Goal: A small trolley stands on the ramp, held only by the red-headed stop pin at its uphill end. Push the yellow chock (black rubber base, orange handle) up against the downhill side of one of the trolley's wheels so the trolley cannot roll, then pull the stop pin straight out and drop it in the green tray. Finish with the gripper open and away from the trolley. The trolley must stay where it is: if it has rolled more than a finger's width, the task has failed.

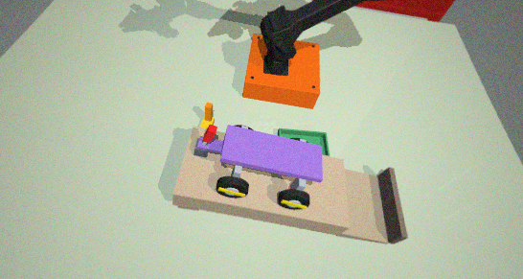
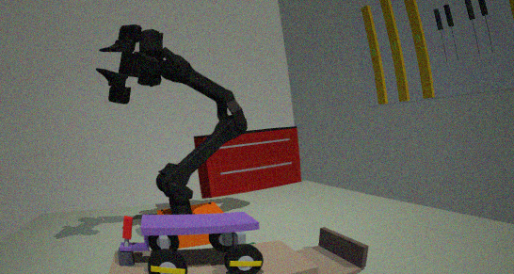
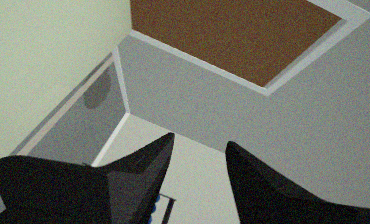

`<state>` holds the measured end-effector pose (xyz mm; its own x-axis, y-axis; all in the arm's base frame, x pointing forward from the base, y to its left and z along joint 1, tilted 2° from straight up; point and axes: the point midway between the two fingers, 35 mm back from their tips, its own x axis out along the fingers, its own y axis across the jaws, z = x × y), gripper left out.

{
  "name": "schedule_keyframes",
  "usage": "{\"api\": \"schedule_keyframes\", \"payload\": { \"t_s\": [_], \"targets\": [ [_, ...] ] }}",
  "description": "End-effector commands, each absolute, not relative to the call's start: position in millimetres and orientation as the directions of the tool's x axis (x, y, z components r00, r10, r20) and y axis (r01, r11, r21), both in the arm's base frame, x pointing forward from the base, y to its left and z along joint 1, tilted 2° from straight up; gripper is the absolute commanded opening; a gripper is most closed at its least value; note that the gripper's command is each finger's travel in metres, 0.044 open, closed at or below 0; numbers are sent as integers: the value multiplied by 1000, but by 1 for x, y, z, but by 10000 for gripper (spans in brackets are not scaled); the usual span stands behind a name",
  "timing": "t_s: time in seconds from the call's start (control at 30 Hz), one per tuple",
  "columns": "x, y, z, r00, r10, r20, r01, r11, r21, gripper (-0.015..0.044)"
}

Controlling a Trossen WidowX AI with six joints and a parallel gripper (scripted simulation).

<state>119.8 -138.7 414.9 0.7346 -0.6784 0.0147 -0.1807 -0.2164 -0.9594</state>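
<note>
The purple trolley (image 1: 273, 152) (image 2: 200, 223) stands on the wooden ramp (image 1: 261, 205) (image 2: 280, 253). The stop pin's red head (image 1: 210, 133) (image 2: 127, 227) stands up at its uphill end, at the left. The yellow chock (image 1: 207, 123) with its upright orange handle (image 1: 209, 110) is behind the ramp's uphill end, away from the wheels; its black base is hidden. The green tray (image 1: 303, 131) lies behind the ramp, partly hidden by trolley and ramp. My gripper (image 2: 99, 59) (image 3: 200, 142) is partly open and empty, high above the trolley.
The orange arm base (image 1: 299, 70) (image 2: 193, 240) is behind the ramp. A dark end board (image 1: 394, 206) (image 2: 344, 249) stands at the ramp's downhill end. A red cabinet (image 1: 431, 0) (image 2: 251, 163) stands farther back. The wrist view shows walls and a brown panel (image 3: 226, 42).
</note>
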Motion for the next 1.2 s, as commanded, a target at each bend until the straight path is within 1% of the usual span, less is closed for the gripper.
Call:
{"api": "schedule_keyframes", "payload": {
  "t_s": [0.0,0.13,0.27,0.43,0.6,0.73,0.87,1.03,1.17],
  "targets": [
    [126,-155,396,732,-678,-71,-99,-3,-995,190],
    [133,-169,375,728,-666,-164,-1,239,-971,190],
    [140,-181,354,719,-645,-259,93,459,-884,190],
    [150,-191,325,700,-606,-378,208,679,-704,190],
    [158,-197,295,670,-555,-494,325,817,-476,190],
    [164,-199,272,636,-505,-583,423,860,-284,190],
    [169,-199,248,593,-451,-667,525,845,-104,190],
    [174,-195,220,527,-377,-762,654,752,80,190],
    [176,-190,198,462,-315,-829,755,631,181,190]
  ]
}}
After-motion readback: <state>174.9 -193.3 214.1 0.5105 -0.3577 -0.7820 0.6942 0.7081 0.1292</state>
